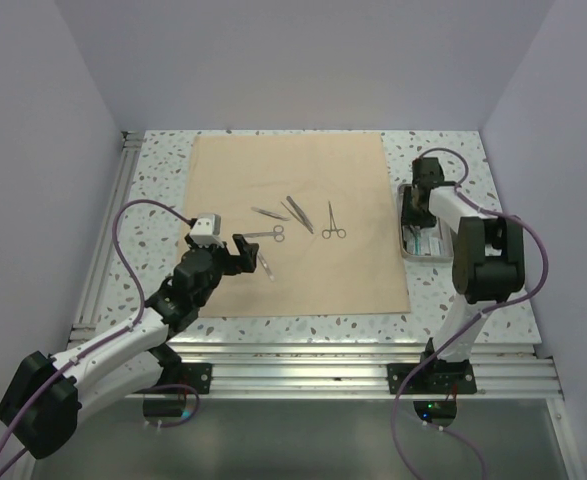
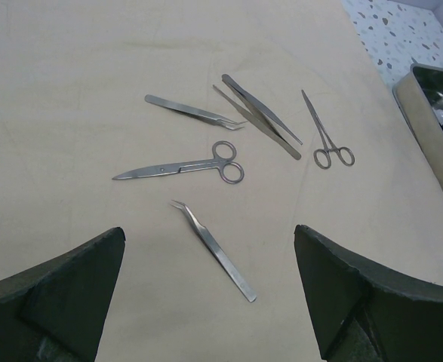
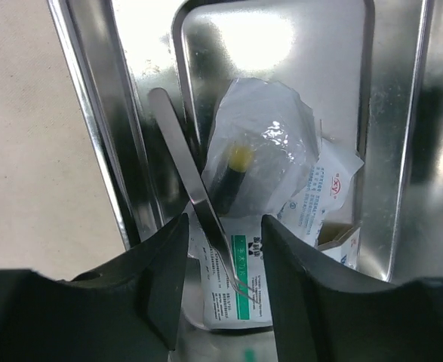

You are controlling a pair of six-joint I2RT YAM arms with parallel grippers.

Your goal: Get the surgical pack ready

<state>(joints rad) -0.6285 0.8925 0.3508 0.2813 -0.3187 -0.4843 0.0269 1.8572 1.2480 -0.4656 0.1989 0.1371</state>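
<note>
The tan cloth sheet (image 1: 293,180) lies flat on the table. On it are scissors (image 2: 183,164), curved forceps (image 2: 191,111), straight forceps (image 2: 263,117), ring-handled forceps (image 2: 323,132) and, nearest, another curved pair (image 2: 215,253). My left gripper (image 2: 208,234) hovers open well above the table, to the left of that nearest pair, touching nothing. The steel tray (image 1: 405,215) stands off the cloth's right edge. My right gripper (image 3: 223,222) is down in the tray (image 3: 93,90), jaws apart. Between them a curved forceps (image 3: 187,166) rests on clear and printed packets (image 3: 270,151), with a gap on each side.
The speckled tabletop (image 1: 163,170) shows around the cloth. A metal rail (image 1: 108,240) runs along the table's left edge, and purple-grey walls close in the back and sides. A cable (image 1: 138,215) loops beside the left arm.
</note>
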